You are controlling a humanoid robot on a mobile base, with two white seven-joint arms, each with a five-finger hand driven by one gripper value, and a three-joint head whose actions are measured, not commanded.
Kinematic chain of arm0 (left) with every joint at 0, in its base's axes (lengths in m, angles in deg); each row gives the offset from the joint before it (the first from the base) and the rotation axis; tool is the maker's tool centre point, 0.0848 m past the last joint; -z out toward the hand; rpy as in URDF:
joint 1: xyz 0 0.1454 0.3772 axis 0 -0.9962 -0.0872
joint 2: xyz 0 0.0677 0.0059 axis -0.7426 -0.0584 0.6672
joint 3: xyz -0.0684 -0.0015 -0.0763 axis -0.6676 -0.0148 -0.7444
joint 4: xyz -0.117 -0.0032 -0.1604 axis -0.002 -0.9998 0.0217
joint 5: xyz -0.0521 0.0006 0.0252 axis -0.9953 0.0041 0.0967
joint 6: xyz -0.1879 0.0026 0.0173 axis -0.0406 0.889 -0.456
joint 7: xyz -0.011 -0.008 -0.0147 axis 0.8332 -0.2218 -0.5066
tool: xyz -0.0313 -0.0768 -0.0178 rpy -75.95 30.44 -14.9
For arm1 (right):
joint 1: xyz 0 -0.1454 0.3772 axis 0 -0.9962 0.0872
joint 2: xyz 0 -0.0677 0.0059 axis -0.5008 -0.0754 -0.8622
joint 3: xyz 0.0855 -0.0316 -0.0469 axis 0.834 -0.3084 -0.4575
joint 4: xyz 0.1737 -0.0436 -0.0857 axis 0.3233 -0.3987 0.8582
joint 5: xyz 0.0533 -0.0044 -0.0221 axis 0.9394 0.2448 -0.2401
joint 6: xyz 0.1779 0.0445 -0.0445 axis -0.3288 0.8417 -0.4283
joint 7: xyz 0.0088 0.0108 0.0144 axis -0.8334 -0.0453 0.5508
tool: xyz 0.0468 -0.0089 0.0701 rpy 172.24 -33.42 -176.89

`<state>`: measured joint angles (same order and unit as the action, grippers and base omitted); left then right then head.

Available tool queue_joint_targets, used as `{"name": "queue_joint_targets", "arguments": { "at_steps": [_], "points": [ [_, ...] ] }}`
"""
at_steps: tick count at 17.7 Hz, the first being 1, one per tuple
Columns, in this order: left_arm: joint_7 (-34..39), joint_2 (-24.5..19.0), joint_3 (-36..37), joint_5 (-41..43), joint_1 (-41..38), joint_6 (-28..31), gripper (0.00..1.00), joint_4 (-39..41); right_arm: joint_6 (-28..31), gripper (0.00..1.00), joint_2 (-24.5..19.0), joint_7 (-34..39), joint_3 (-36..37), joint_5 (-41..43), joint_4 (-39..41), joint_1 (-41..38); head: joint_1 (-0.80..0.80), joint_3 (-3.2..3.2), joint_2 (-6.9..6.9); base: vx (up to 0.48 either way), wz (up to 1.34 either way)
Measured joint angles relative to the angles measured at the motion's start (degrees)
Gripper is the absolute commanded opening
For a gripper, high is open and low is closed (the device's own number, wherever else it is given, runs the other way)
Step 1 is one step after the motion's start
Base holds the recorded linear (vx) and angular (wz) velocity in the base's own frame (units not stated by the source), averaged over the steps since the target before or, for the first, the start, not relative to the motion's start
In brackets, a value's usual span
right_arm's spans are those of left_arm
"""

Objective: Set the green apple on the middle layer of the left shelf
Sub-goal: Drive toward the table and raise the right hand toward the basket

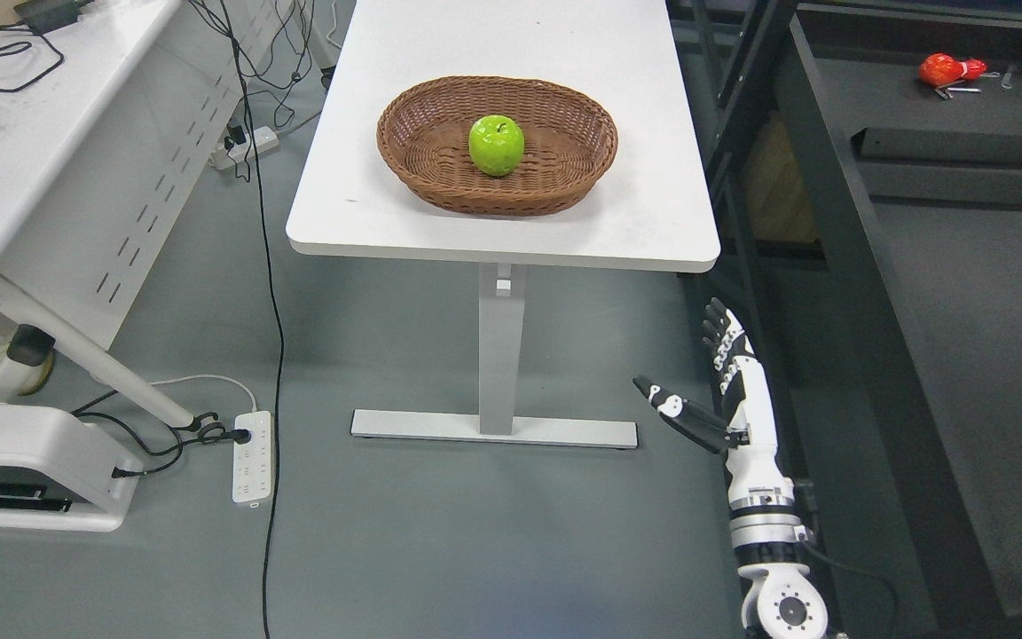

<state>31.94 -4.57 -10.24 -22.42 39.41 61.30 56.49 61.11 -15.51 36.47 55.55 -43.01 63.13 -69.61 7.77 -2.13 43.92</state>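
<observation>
**Green apple at rest in the basket; right hand open below the table edge**

The green apple (pixel 497 145) sat upright, stem dimple facing up, near the middle of an oval brown wicker basket (pixel 413 169). The basket rested on a white table (pixel 511 35) that ran from the centre of the view toward 12 o'clock, its near edge rounded at both corners. A single white column (pixel 502 346) carried the table down to a flat foot bar (pixel 493 429) on the grey floor.

The right hand (pixel 724 390) stood at about 4 o'clock from the apple, well apart from it and lower than the table's near right corner. Its fingers (pixel 720 342) were extended toward 12 o'clock and its thumb (pixel 666 406) was splayed toward 10 o'clock; it held nothing. The white forearm entered from the bottom edge at the right.

A dark shelf frame (pixel 821 177) occupied the side toward 3 o'clock, with a red object (pixel 941 69) lying on a dark surface at about 2 o'clock. Toward 9 o'clock stood a second white desk (pixel 23 160), with black cables on top. On the floor at 8 o'clock lay a white power strip (pixel 252 457) beside a white machine base (pixel 32 466).
</observation>
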Motion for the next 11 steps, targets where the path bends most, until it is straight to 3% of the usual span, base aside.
{"name": "queue_joint_targets", "arguments": {
  "at_steps": [11],
  "points": [
    [0.0, 0.0, 0.0, 0.0, 0.0, 0.0, 1.0, 0.0, 0.41, 1.0, 0.02, 0.01, 0.33, -2.51, -0.11, 1.04, 0.0, 0.0, 0.0, 0.006, 0.0]
  ]
}}
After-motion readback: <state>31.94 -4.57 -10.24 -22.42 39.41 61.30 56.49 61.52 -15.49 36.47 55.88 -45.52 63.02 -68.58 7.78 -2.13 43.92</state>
